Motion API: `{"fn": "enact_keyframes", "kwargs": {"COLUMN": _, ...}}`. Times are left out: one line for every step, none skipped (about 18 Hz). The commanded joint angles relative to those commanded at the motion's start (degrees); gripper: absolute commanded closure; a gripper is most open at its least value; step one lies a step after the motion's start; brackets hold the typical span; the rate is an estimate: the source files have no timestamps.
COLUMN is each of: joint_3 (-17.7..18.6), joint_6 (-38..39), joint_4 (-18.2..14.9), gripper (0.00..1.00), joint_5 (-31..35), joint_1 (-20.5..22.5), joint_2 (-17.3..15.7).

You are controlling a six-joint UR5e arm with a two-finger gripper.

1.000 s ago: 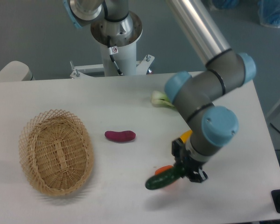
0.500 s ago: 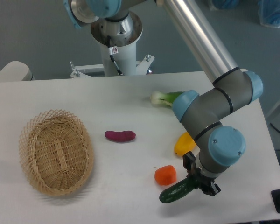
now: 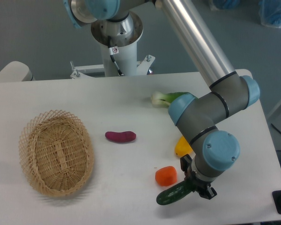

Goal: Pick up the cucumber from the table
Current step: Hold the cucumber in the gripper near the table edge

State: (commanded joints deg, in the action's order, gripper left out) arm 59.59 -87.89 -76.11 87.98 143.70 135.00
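Note:
The dark green cucumber (image 3: 171, 194) is held in my gripper (image 3: 194, 184) near the front edge of the white table (image 3: 131, 103), tilted with its free end pointing down-left. The jaws are shut on the cucumber's right end. It hangs just right of and below an orange-red vegetable (image 3: 166, 176). Whether the cucumber's low end touches the tabletop I cannot tell.
A yellow vegetable (image 3: 182, 146) lies partly behind my arm. A leafy green vegetable with a white stem (image 3: 163, 98) lies at the back. A purple oblong vegetable (image 3: 121, 136) lies mid-table. A wicker basket (image 3: 56, 152) stands at the left.
My gripper carried the cucumber right and toward the front edge, off the orange-red vegetable, then edged slightly back left. The yellow vegetable became more exposed.

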Motion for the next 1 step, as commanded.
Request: {"fn": "enact_keyframes", "kwargs": {"joint_3": 0.0, "joint_6": 0.0, "joint_4": 0.1, "gripper": 0.85, "joint_5": 0.0, "joint_1": 0.0, "joint_2": 0.0}}
